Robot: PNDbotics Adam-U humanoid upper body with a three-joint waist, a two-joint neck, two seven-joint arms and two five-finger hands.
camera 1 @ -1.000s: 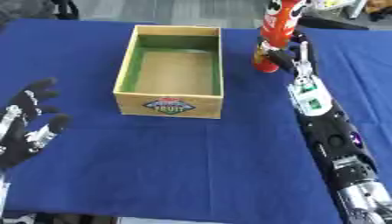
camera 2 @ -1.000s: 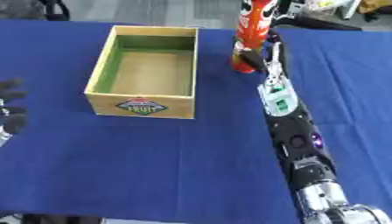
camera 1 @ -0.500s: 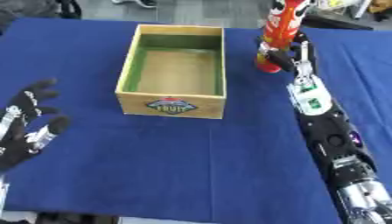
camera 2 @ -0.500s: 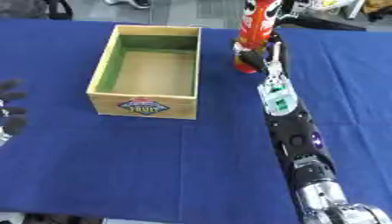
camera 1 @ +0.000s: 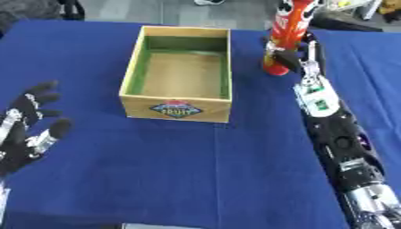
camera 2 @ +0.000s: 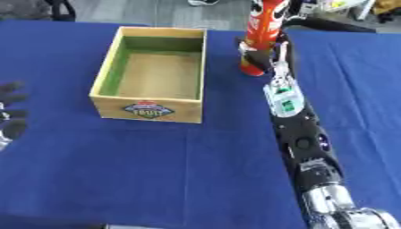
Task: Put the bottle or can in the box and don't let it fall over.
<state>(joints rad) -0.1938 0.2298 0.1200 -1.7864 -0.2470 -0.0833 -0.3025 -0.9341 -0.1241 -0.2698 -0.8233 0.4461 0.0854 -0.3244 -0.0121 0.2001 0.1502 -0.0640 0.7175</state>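
A tall red and orange can (camera 1: 287, 31) stands upright on the blue table, just right of the far right corner of the box. The box (camera 1: 177, 106) is open-topped and wooden, with green inner walls, a bare floor and a label on its front wall. My right hand (camera 1: 297, 56) is at the can's lower part, with fingers on its right side and the thumb (camera 2: 246, 46) round its left side. My left hand (camera 1: 27, 129) hangs open above the table at the lower left, fingers up, far from the box.
Blue cloth (camera 1: 180, 170) covers the whole table. My right forearm (camera 1: 337, 134) lies along the right side, from the lower corner up to the can. Beyond the table's far edge is grey floor (camera 1: 196, 11) with dark objects.
The whole picture has shifted slightly. The can, the box and both hands stand as before.
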